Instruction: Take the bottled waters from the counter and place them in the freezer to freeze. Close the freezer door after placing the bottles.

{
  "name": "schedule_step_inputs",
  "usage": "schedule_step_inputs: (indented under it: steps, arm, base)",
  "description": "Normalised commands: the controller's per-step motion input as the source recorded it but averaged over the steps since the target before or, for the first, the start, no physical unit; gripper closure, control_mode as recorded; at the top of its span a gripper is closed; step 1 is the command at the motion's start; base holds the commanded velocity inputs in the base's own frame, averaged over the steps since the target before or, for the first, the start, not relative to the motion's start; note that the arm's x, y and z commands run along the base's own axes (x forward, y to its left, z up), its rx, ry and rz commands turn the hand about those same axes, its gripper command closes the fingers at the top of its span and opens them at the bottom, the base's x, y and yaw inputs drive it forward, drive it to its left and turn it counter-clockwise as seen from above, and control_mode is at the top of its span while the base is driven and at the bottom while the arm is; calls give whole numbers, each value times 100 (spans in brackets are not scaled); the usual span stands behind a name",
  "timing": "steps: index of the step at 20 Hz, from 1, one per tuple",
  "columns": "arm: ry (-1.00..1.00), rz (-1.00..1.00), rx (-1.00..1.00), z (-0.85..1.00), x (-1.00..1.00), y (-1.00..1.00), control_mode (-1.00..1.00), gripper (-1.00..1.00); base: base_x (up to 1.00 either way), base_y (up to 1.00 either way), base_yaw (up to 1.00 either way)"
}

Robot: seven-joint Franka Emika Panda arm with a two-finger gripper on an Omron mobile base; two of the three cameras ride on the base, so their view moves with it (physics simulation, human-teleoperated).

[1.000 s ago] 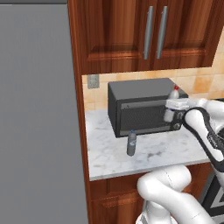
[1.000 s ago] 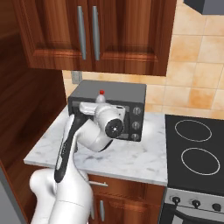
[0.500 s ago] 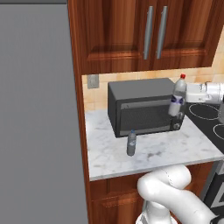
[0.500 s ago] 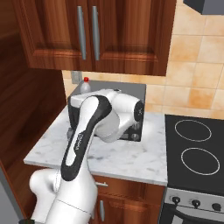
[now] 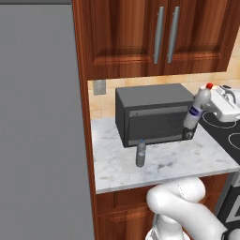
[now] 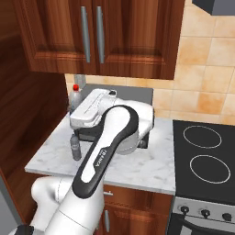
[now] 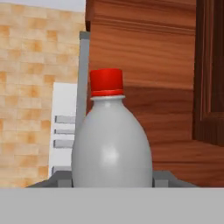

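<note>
My gripper (image 5: 209, 107) is shut on a red-capped bottled water (image 5: 198, 107) and holds it upright in the air, off the right end of the dark toaster oven (image 5: 152, 115). From the right base view the same bottle (image 6: 75, 97) sticks up at the left end of the hand, where the gripper (image 6: 80, 108) grips it. In the hand view the bottle (image 7: 111, 144) stands between the fingertips (image 7: 60, 179). Another small bottled water (image 5: 140, 153) stands on the white marble counter (image 5: 173, 161) in front of the oven; it is also seen in the right base view (image 6: 75, 147). The grey freezer (image 5: 42, 122) rises to the left.
Reddish-brown wall cupboards (image 5: 159, 35) hang above the counter. A black stovetop (image 6: 206, 158) adjoins the counter on the right. My own arm (image 6: 108, 151) arches over the counter in front of the oven.
The arm has swung and the hand has turned, carrying the red-capped bottle leftward in the right base view. The bottle on the counter has not moved.
</note>
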Motion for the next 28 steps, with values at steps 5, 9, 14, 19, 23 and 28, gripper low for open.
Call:
schedule_step_inputs:
  steps: [5, 9, 14, 19, 23, 28]
  arm:
    - [-3, 22, -21, 0, -8, 84, -100, 100]
    - [0, 4, 4, -11, -30, -1, -100, 100]
    - [-9, 0, 11, -17, -44, -9, -100, 100]
    - [-1, 0, -3, -33, -3, 0, -100, 100]
    - [5, 0, -4, -26, 1, -3, -100, 100]
    - [6, -1, -4, -27, 2, -4, -100, 100]
  base:
    - [0, 0, 0]
    - [0, 0, 0]
    - [0, 0, 0]
    - [0, 0, 0]
    - [0, 0, 0]
    - [0, 0, 0]
